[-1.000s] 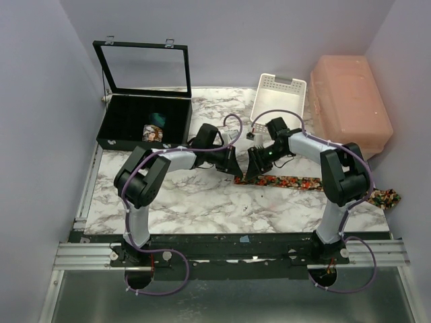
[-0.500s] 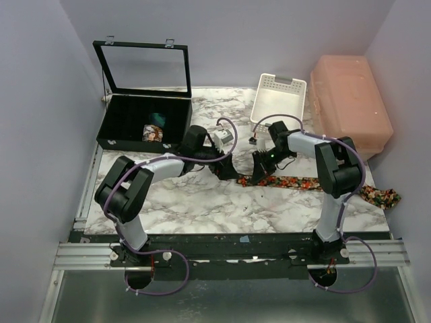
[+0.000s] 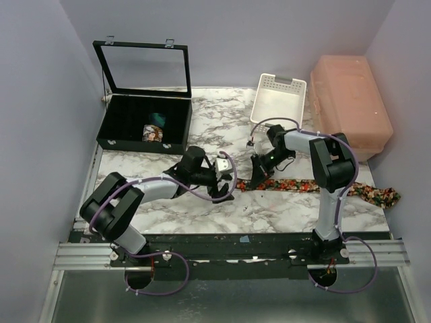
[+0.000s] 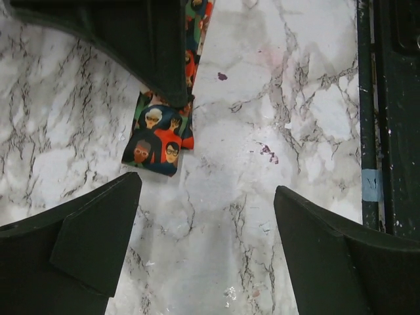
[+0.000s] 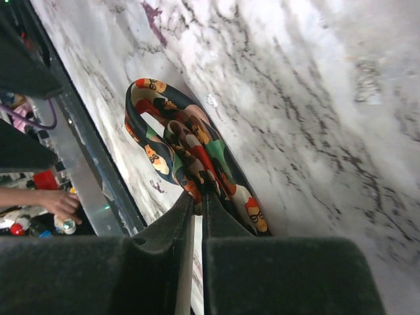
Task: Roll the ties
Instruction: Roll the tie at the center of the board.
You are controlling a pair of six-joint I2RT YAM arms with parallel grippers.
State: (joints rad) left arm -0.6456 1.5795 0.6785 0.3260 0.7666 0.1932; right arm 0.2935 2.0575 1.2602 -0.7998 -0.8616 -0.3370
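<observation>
Marble table (image 3: 202, 208): right fingers (image 5: 164, 262) hide the tie's (image 5: 190, 144) pinched fold.

Robot lab cell: purple booth walls (image 3: 40, 101), alu mounting rail (image 3: 81, 254)

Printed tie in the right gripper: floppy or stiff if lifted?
Probably floppy: the tie curls into a soft loop at the right gripper. Likely light; it lies thin and flat along the table. Tail would probably drag.
</observation>
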